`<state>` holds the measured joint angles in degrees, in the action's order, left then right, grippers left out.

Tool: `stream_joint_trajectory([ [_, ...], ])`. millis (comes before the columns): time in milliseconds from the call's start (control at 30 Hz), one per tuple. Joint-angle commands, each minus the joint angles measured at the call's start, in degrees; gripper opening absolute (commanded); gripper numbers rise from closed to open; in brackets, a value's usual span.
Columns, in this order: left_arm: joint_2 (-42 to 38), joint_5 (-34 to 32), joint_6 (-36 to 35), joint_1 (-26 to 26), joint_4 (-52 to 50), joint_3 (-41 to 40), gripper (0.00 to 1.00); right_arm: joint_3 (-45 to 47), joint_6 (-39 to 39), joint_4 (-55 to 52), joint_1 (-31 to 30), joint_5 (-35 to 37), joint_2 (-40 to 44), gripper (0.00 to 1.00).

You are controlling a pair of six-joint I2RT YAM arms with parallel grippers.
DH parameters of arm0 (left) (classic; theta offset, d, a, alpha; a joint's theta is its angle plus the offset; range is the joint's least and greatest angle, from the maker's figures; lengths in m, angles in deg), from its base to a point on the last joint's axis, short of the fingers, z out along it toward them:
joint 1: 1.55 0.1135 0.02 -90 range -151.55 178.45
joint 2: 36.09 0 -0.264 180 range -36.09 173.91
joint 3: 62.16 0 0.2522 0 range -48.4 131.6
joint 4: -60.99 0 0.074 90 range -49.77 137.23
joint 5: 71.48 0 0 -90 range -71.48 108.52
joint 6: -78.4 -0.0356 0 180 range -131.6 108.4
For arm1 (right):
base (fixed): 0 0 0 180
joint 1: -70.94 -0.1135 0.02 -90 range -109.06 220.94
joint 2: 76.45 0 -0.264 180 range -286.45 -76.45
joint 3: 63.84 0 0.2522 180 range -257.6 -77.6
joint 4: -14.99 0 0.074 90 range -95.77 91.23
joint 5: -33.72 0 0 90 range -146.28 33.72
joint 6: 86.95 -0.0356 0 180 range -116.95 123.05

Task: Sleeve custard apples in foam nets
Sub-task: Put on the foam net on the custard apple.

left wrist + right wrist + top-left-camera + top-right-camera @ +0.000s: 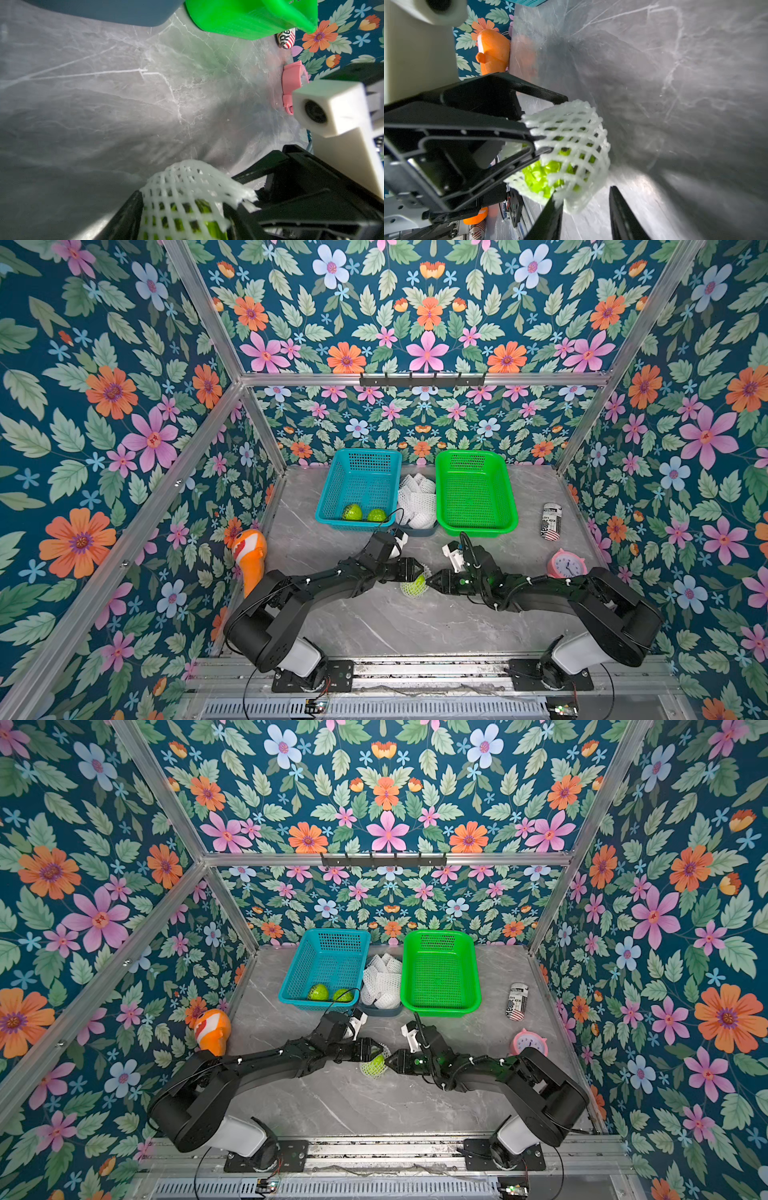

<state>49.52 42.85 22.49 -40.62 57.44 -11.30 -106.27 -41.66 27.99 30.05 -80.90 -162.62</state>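
My left gripper [554, 124] was clamped on the custard apple [542, 178], already inside its foam net [577, 133], mid-table. My right gripper [584, 191] stood spread, one tip at the net's edge. Behind them sat the blue basket [332, 493] with two bare custard apples [352, 512], spare foam nets [417, 499], then the green basket [476, 493]. A can [551, 521], pink clock [566, 564] and orange fish toy [250, 556] sat at the edges of the grey marble tabletop [395, 622], floral walls [104, 406] all round. From above, both claws hid most of the sleeved fruit; I couldn't tell whether it touched the table.
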Motion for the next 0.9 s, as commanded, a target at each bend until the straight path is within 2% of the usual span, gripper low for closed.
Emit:
stream_joint_trajectory([
  [0, -0.5, 0.8, -0.6, 0.0, 0.5, 0.9, 0.69, 0.0, 1.6, -2.7, -0.1, 1.3, 0.7, 0.39],
  [133, -0.8, 0.4, -1.6, 0.0, -1.6, 2.6, 0.74, 0.0, 1.6, -2.5, -0.1, 1.6, 0.1, 0.39],
  [333, -2.7, -1.3, -2.3, 0.0, -4.8, 3.2, 0.74, -0.1, 1.4, -2.8, 0.0, 1.1, 1.1, 0.39],
  [600, -12.0, -4.9, -2.7, 0.0, -13.5, 2.1, 0.75, -2.4, 4.6, -11.9, -0.1, 1.9, 8.1, 0.45],
  [867, -23.0, -5.9, 2.0, -1.4, -17.7, -6.3, 0.54, -8.1, 5.9, -17.3, 2.7, 2.3, 8.3, 0.45],
])
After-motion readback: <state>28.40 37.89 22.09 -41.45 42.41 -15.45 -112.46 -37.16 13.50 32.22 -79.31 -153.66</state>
